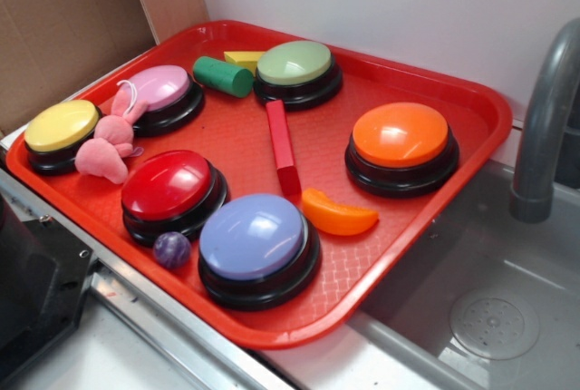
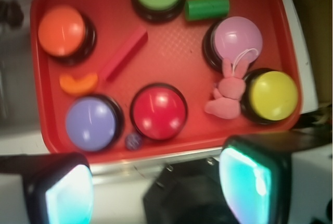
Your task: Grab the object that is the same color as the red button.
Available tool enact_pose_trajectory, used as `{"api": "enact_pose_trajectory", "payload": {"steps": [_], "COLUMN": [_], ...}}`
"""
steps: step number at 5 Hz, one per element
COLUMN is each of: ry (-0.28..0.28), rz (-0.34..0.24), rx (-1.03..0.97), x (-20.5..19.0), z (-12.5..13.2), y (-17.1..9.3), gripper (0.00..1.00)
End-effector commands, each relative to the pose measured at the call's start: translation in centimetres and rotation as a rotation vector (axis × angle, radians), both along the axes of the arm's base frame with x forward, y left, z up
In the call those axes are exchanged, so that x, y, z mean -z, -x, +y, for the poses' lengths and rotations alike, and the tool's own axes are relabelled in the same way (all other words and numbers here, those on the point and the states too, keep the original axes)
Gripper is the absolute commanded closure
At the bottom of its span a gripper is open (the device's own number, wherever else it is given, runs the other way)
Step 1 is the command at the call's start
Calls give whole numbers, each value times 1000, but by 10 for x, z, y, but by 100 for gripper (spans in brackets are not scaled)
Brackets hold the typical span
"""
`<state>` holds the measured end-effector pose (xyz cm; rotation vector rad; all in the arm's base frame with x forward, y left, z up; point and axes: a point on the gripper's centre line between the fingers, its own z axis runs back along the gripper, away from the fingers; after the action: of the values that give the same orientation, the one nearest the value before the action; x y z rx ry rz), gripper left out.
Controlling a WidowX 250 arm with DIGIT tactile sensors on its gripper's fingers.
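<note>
A long, thin red block (image 1: 283,147) lies flat near the middle of the red tray (image 1: 489,109), between the green and orange buttons. In the wrist view the red block (image 2: 124,53) lies diagonally. The red button (image 1: 168,186) stands near the tray's front edge, a glossy dome on a black base, and appears in the wrist view as the red button (image 2: 158,112). My gripper (image 2: 158,187) is open, high above and just off the tray's front edge. Nothing is between its pads (image 2: 250,182). Only a dark part shows at the top left of the exterior view.
The tray also holds an orange button (image 1: 401,145), an orange crescent (image 1: 337,213), a purple button (image 1: 256,243), a purple ball (image 1: 171,249), a pink bunny (image 1: 111,141), yellow, pink and green buttons, a green cylinder (image 1: 222,76) and a yellow block. A faucet (image 1: 544,118) and sink stand at right.
</note>
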<state>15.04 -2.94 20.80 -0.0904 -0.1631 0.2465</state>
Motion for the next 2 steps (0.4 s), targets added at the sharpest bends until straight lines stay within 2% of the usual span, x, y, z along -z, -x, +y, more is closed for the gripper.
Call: {"api": "enact_pose_trajectory", "payload": {"steps": [1, 2], "ry": [16, 29], "rz": [-117, -110], "rx": [-298, -421], "x": [43, 67], "z": [2, 4], "y": [-53, -70], "gripper": [0, 0]}}
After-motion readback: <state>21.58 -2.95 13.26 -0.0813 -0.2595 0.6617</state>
